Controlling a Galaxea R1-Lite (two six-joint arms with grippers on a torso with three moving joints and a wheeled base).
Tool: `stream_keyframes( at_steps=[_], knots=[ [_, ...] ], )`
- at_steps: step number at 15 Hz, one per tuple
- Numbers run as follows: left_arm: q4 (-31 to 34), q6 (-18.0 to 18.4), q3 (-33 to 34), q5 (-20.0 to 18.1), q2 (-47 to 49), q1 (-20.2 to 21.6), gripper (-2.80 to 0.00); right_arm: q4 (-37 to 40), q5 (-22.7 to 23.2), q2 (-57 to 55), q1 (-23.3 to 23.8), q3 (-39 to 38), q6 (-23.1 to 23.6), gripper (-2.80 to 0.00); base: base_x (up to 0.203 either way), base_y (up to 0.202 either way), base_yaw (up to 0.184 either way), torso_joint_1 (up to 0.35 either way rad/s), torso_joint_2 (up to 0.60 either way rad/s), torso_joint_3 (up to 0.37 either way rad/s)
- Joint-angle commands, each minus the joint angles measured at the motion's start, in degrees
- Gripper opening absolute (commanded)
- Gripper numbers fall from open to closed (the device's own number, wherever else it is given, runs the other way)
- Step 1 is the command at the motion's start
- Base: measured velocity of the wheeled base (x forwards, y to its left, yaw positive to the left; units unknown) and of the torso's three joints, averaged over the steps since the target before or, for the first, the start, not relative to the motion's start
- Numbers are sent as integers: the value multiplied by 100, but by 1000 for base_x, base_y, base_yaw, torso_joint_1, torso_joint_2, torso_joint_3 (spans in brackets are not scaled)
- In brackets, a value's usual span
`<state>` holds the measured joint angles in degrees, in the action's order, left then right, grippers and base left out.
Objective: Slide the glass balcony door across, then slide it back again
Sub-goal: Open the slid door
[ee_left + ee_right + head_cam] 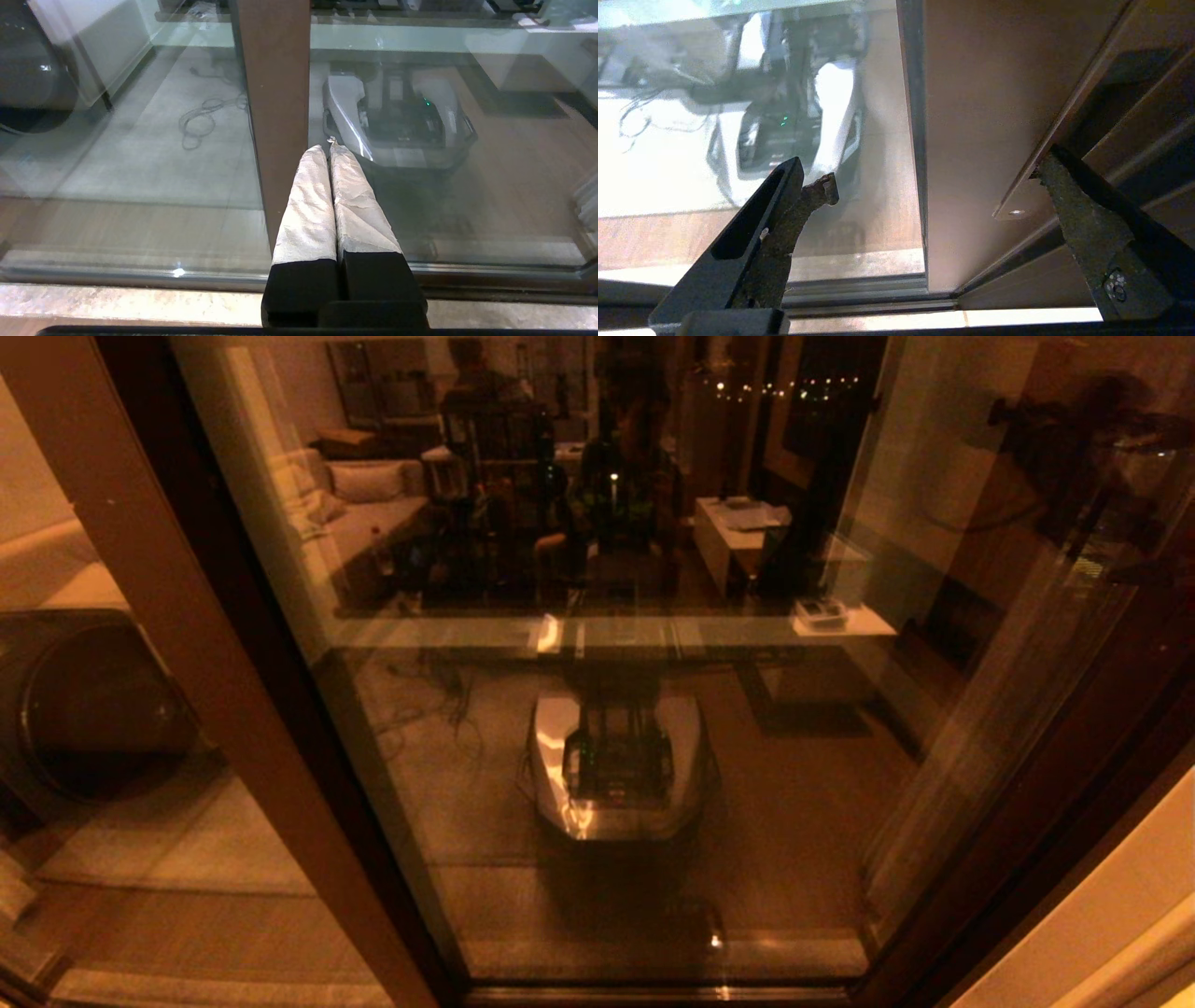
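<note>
The glass balcony door (pixel 794 784) fills the head view, and its pane mirrors the room and my own base. In the right wrist view its wide reddish-brown stile (pixel 971 140) stands against the dark frame on the right. My right gripper (pixel 936 172) is open wide in front of that stile. One finger (pixel 784 219) is before the glass and the other (pixel 1083 219) is by the frame; I cannot tell whether either touches. My left gripper (pixel 327 147) is shut on nothing, its white-wrapped fingers (pixel 308 205) pointing at the plain brown post (pixel 275 93). Neither arm shows in the head view.
The plain post (pixel 215 663) of the other glass panel runs down the left. A dark round appliance (pixel 93 709) sits behind that panel. A floor track (pixel 859 289) and a pale stone sill (pixel 117 303) run along the bottom of the glass.
</note>
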<state>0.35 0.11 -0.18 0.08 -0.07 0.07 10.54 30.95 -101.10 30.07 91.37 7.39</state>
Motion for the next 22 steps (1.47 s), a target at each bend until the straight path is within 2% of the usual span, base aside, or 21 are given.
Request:
stream_keyframes(
  at_steps=[1, 22],
  knots=[
    [0, -2, 1, 1, -1, 1, -280, -9, -13, 45, -11, -31, 8, 0, 0, 0, 0, 0, 0, 0],
    [0, -2, 1, 1, -10, 1, -280, -369, -19, 659, -702, -1016, 20, 0, 0, 0, 0, 0, 0, 0]
  ],
)
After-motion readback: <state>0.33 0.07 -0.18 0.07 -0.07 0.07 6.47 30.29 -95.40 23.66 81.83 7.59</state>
